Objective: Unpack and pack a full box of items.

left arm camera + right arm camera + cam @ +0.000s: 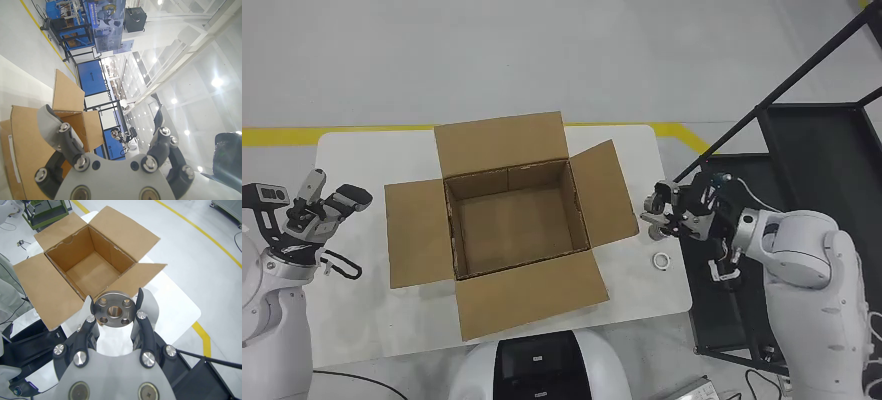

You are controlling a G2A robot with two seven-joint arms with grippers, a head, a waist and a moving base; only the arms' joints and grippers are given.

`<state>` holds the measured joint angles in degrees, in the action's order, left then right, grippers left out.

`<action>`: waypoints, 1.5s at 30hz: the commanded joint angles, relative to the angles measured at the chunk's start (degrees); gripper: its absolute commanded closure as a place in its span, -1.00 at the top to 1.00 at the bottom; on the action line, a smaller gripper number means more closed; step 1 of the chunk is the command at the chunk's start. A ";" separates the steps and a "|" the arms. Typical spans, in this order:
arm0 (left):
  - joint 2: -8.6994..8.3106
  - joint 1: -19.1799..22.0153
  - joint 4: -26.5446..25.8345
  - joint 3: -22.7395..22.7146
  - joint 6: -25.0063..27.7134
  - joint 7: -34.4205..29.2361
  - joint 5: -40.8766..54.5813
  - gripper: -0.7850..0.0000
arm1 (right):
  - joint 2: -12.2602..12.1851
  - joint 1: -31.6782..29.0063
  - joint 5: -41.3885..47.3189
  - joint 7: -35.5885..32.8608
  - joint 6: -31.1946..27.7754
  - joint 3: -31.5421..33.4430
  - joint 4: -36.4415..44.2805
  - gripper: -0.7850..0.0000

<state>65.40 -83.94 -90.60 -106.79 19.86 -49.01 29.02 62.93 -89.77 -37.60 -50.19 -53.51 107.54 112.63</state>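
An open cardboard box (517, 228) stands in the middle of the white table (362, 300), all flaps spread out and its inside bare (90, 275). My right gripper (115, 300) is shut on a round metal flange (115, 311) with a centre bore and several bolt holes, held above the table's right edge beside the box's right flap (607, 195). In the top view that gripper (660, 212) sits just right of the flap. My left gripper (342, 200) hangs open at the table's left edge, holding nothing; its fingers (49, 121) point up past the box (68, 106).
A small white ring (662, 261) lies on the table near the right edge, below the right gripper. A black rack (802, 160) stands to the right of the table. A yellow floor line (682, 130) runs behind the table.
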 commanded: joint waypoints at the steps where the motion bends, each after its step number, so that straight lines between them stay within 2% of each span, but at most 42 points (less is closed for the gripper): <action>1: 0.00 0.00 0.00 0.00 0.00 0.00 0.00 1.00 | -0.34 -2.06 -1.42 -1.31 0.72 0.75 -0.27 -1.00; 5: 0.00 0.00 0.00 0.00 0.00 0.00 0.00 1.00 | -0.81 -4.95 -2.76 -1.26 0.68 -0.41 -1.67 -1.00; 14: 0.00 0.00 0.00 0.00 0.00 0.00 0.00 1.00 | -1.23 -6.93 -13.61 0.03 3.98 -5.43 -8.11 -1.00; 20: 0.00 0.00 0.00 0.00 0.00 0.00 0.00 1.00 | -1.35 -4.80 -18.83 1.85 6.99 -9.70 -14.32 -1.00; 33: 0.00 0.00 0.00 0.00 0.00 0.00 0.00 1.00 | -1.15 -2.30 -31.27 7.48 12.22 -19.88 -20.40 -1.00; 43: 0.00 0.00 0.00 0.00 0.00 0.00 0.00 1.00 | -0.65 1.35 -33.76 9.59 15.80 -26.26 -24.13 -1.00; 44: 0.00 0.00 0.00 0.00 0.00 0.00 0.00 1.00 | -0.64 1.57 -34.09 9.66 16.13 -26.63 -24.35 -0.69; 45: 0.00 0.00 0.00 0.00 0.00 0.00 0.00 1.00 | -0.63 1.75 -34.40 9.71 16.45 -27.01 -24.59 -0.25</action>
<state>65.40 -83.94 -90.60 -106.79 19.86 -49.01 29.02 62.29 -88.23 -71.66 -40.55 -37.43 80.95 88.31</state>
